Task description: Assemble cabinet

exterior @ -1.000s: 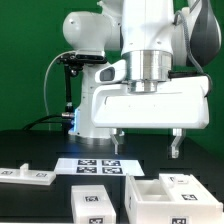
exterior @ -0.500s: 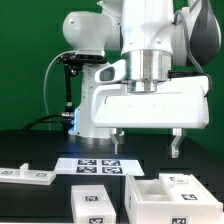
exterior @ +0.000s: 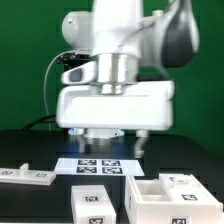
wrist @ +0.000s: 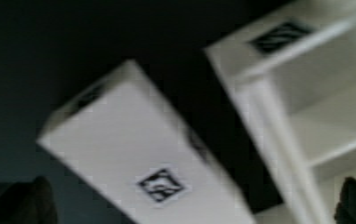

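Observation:
The cabinet's open white box body (exterior: 168,196) lies at the front on the exterior view's right, with tags on its walls; it also shows in the wrist view (wrist: 308,90). A loose white panel with a tag (exterior: 93,205) lies just beside it, on its left in the exterior view, and shows in the wrist view (wrist: 136,140) too. Another flat tagged panel (exterior: 26,176) lies at the far left. My gripper (exterior: 112,141) hangs open and empty above the table, over the loose panel and the box's edge. In the wrist view the gripper (wrist: 189,204) has one dark fingertip at each side.
The marker board (exterior: 98,166) lies flat on the black table behind the parts, farther back than my gripper. A black stand with cables (exterior: 67,85) rises at the back left before a green backdrop.
The arm has swung toward the exterior view's left, carrying the open gripper with it. The parts on the table have not moved.

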`<state>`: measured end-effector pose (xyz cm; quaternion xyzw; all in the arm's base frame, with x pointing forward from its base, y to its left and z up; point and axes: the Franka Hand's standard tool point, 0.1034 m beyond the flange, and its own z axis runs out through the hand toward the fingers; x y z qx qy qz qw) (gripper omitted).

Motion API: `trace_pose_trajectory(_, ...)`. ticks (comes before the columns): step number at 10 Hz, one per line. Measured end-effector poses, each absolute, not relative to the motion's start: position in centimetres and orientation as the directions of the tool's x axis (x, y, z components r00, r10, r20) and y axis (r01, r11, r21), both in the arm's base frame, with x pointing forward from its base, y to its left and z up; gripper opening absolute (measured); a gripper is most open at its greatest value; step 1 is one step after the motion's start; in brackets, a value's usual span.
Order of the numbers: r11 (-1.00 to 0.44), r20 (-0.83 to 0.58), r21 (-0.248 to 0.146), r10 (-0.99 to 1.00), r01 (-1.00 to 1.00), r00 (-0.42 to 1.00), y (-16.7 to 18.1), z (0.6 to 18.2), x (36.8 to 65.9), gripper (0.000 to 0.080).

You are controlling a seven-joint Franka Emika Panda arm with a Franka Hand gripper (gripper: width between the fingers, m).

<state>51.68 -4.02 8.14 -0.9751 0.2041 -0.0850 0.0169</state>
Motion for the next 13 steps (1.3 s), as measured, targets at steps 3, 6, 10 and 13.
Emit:
trace_pose_trajectory(3,-0.912,0.153,-0.063,-0.411,-0.406,0.899,-4.4,8.0,51.6,0.0797)
trace_pose_trajectory(6,-0.942,0.104,-0.048,-0.335,-0.332,0.936,-9.1,6.8,49.5,0.0797)
trace_pose_trajectory(10,-0.916,0.012,-0.084,-0.395,-0.393,0.919,-13.7,6.1,47.0,0.0797)
trace_pose_trajectory(13,-0.94,-0.023,-0.078,-0.331,-0.332,0.943,-13.1,4.5,45.6,0.0797)
